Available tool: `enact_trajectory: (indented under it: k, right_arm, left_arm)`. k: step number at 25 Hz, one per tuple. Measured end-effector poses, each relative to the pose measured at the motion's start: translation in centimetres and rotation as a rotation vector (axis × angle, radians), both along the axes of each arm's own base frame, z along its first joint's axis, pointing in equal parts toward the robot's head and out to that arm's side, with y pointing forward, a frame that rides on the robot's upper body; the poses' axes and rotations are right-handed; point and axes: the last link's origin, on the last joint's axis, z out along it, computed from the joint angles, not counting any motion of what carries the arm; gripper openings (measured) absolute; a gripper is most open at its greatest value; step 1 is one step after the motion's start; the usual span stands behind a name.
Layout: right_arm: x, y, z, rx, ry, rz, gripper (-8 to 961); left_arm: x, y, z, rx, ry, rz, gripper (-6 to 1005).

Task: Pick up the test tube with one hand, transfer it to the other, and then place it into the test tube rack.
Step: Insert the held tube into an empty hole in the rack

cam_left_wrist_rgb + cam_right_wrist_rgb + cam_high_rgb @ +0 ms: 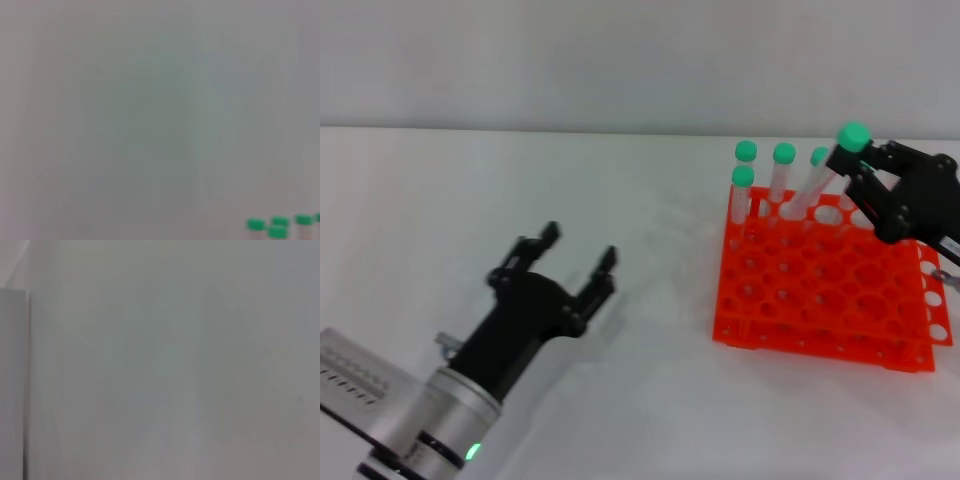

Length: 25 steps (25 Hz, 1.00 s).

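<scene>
In the head view the orange-red test tube rack [830, 290] stands on the white table at the right. Four green-capped tubes [745, 172] stand upright in its back-left holes. My right gripper [855, 168] is over the rack's back right and is shut on the test tube [817, 180], which leans with its green cap up and its lower end at a back-row hole. My left gripper [578, 258] is open and empty over the table at the left, well apart from the rack. The left wrist view shows a pale blurred surface, with blurred green caps [276, 226] only at its bottom right.
The white table [620, 380] runs to a pale wall at the back. The right wrist view shows only a pale blurred surface.
</scene>
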Motion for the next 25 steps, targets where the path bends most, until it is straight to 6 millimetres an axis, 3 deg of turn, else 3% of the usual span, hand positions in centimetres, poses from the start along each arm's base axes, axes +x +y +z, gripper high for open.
enact_trajectory:
  k: [8, 25]
  right_arm:
    - [-1.4, 3.0, -1.3, -0.007, -0.104, -0.031, 218]
    - [-1.7, 4.7, -2.4, -0.015, -0.218, -0.072, 224]
  left_arm:
    - [-2.5, -0.5, 1.5, 0.076, -0.03, 0.124, 745]
    - [-3.0, -0.4, 1.8, 0.093, -0.035, 0.15, 745]
